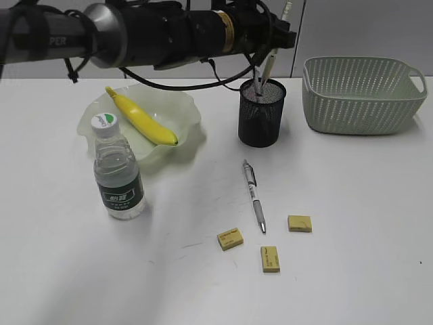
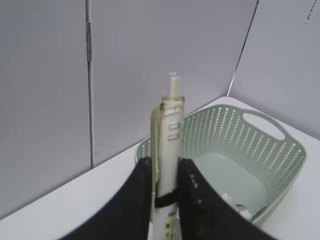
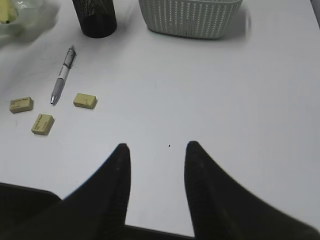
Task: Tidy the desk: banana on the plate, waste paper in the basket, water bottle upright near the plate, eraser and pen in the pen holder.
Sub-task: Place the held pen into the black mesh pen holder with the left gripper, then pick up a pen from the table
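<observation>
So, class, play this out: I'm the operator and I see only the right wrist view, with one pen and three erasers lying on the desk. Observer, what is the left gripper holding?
Observer: The left gripper is shut on a second, pale pen, held upright.
Operator: Where is that over the desk?
Observer: In the exterior view, its lower end reaches the mouth of the pen holder.
Operator: And the water bottle?
Observer: The water bottle stands upright, capped, just in front of the plate.
</observation>
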Controlling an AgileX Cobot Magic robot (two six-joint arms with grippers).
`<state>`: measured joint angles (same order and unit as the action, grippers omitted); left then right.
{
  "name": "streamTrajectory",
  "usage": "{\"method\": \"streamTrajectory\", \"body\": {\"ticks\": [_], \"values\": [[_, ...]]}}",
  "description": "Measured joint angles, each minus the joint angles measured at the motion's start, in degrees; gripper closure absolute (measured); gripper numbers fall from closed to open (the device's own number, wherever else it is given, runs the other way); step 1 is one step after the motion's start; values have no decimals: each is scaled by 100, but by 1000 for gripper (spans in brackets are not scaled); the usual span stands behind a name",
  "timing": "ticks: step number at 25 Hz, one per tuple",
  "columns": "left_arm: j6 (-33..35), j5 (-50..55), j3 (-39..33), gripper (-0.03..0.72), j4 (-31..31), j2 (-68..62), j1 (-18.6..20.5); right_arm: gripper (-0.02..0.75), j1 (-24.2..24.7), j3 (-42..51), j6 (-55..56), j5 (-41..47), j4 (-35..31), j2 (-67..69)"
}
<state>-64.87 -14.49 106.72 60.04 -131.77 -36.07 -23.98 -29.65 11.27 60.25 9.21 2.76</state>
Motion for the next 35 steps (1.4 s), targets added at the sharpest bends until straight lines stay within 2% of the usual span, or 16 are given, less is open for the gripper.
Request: {"method": "streamTrajectory", "body": {"ticks": [8, 14, 16, 21, 25, 27, 29, 31, 35], "values": [[103, -19, 148, 573, 0, -334, 0, 439, 0, 0, 0, 0, 0, 0], [112, 2, 158, 408, 40, -342, 0, 439, 0, 0, 0, 0, 0, 0], [122, 18, 162, 381, 48, -342, 0, 440, 0, 0, 0, 0, 0, 0], [-113, 281, 118, 367, 63, -128, -8, 449, 0, 0, 0, 0, 0, 0], [-241, 392, -113, 395, 73, 593, -19, 458, 0, 0, 0, 0, 0, 0], [-247, 455, -378, 421, 148, 1043, -27, 460, 0, 0, 0, 0, 0, 0], [-247, 764, -786, 440, 510, 1537, -78, 461, 0, 0, 0, 0, 0, 0], [-247, 1312, -1448, 446, 867, 2111, -168, 461, 0, 0, 0, -6, 0, 0], [-134, 2516, -3058, 449, 869, 3391, -285, 462, 0, 0, 0, -6, 0, 0]]}}
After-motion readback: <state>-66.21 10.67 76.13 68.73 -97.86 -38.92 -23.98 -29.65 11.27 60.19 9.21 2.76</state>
